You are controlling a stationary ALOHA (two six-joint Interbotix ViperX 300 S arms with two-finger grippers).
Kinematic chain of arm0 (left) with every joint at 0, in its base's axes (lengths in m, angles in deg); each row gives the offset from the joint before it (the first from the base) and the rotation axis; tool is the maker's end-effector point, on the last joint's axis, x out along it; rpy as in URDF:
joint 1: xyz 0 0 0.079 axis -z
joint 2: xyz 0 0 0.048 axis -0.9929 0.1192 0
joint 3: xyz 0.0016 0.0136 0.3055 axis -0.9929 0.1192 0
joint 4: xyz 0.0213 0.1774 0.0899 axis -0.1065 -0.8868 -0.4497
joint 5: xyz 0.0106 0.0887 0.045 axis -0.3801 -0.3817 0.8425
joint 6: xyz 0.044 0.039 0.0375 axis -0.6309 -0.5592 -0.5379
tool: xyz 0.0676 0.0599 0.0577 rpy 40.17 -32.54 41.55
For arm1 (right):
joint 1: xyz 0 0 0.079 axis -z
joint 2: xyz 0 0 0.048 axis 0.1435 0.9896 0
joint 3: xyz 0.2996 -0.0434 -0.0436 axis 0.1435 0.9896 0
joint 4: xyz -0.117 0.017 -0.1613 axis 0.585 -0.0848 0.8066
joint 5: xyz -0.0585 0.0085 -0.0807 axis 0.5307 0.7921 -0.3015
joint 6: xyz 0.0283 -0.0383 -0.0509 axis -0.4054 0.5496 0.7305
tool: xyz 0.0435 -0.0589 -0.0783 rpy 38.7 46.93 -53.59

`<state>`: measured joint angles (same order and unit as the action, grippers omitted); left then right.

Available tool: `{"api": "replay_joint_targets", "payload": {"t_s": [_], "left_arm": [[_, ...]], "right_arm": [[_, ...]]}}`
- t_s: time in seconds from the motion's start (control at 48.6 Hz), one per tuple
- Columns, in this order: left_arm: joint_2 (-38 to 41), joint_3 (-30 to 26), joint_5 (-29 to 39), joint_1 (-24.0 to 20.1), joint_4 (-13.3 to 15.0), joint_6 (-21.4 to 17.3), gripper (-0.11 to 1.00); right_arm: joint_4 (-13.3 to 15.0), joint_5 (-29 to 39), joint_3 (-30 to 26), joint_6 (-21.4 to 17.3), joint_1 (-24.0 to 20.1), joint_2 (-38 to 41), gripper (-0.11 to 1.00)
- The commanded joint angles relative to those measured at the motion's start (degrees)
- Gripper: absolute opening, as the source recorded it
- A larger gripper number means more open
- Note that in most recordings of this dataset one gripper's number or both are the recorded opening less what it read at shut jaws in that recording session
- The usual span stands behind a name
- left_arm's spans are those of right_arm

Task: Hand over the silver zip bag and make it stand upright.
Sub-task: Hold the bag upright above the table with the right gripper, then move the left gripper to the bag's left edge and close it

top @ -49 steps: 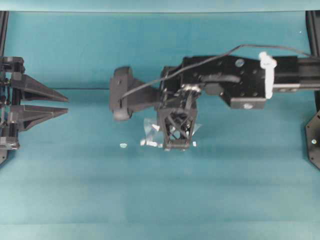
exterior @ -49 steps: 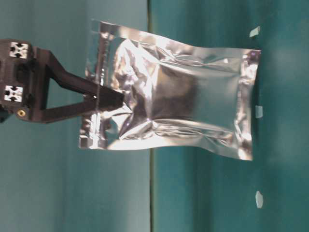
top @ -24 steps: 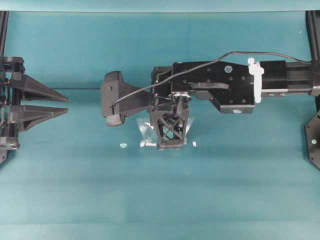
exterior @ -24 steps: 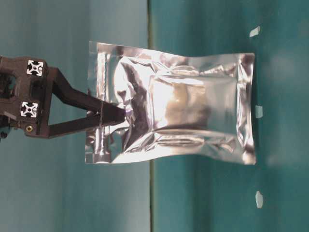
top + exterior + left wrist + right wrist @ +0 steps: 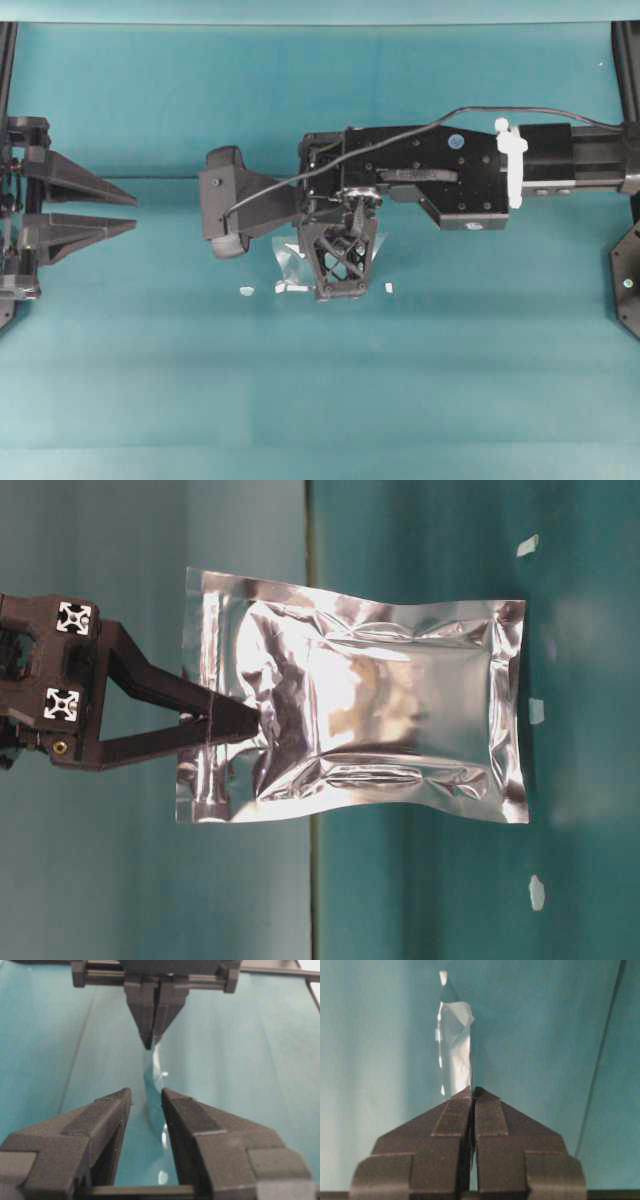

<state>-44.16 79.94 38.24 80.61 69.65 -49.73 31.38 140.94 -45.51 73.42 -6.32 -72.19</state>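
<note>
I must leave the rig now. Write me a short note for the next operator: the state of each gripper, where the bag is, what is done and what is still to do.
Right gripper: shut on the silver zip bag, pinching it at the end with the zip strip.
Left gripper: open, holding nothing, at the left edge of the overhead view, apart from the bag.
Bag: hangs from the right gripper over the middle of the table, its far edge at or very near the cloth; contact cannot be told. A few white scraps lie close by.
Done: bag picked up by the right arm.
Left: release it so that it stands upright alone.
</note>
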Motion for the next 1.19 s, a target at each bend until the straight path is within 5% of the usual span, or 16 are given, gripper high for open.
{"api": "replay_joint_targets", "payload": {"t_s": [0.0,0.329,1.172], "left_arm": [[0.9,-0.4,-0.9,-0.2,-0.1,1.0,0.5],[7.9,3.6,-10.6,-0.1,-0.1,8.5,0.86],[41.2,-3.5,-29.8,-0.1,-0.3,7.6,0.92]], "right_arm": [[0.1,-0.7,-1.3,0.1,-0.4,-0.8,0.04],[0.0,-1.8,-1.2,-0.6,-0.4,-0.3,0.04],[-0.1,-2.5,-0.6,-4.2,-0.7,-0.4,0.04]]}}
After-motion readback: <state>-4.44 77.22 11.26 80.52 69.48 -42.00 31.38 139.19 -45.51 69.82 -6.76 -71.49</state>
